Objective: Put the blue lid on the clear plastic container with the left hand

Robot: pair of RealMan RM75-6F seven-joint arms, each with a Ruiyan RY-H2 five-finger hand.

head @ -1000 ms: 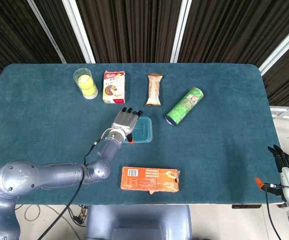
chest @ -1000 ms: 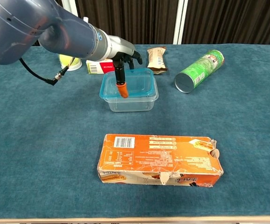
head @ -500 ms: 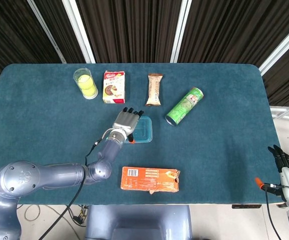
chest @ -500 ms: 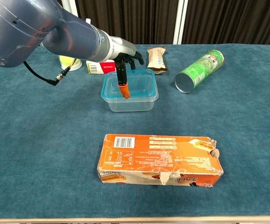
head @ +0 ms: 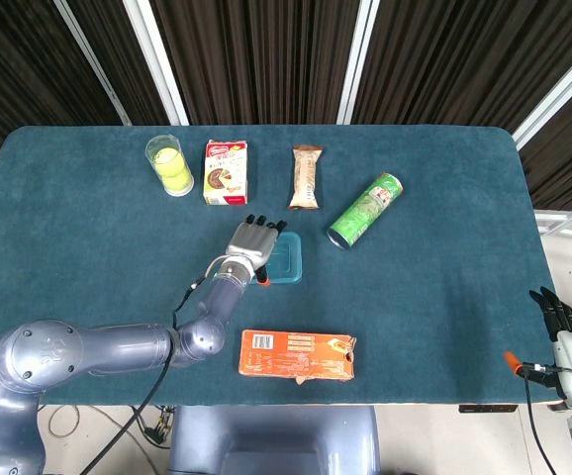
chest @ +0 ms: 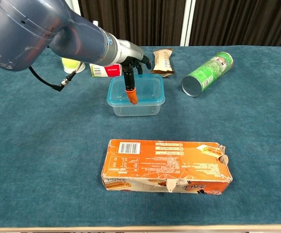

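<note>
The left robot hand [head: 251, 243] [chest: 132, 54] lies flat over the near-left part of the blue lid [head: 287, 259] [chest: 145, 90], its fingers stretched out across the lid and pointing toward the far side of the counter [head: 444, 247] [chest: 257, 141]; whether they press on the lid or only hover over it I cannot tell, and nothing is clasped in them. The lid sits on top of the clear plastic container [chest: 135, 107], directly beneath the hand. Beyond the fingertips stands a small cake box [head: 226, 172] [chest: 105, 71], with a yellow-filled cup [head: 170, 164] to its left and a wrapped snack bar [head: 306, 177] [chest: 163, 60] to its right. Further right of the hand a green can [head: 365, 210] [chest: 207, 74] lies on its side. On the near side of the hand, toward the robot, a torn orange box [head: 297, 355] [chest: 166, 166] lies flat. The right robot hand [head: 568, 332] hangs off the counter's near right corner, well apart from everything, fingers loosely straight and holding nothing.
</note>
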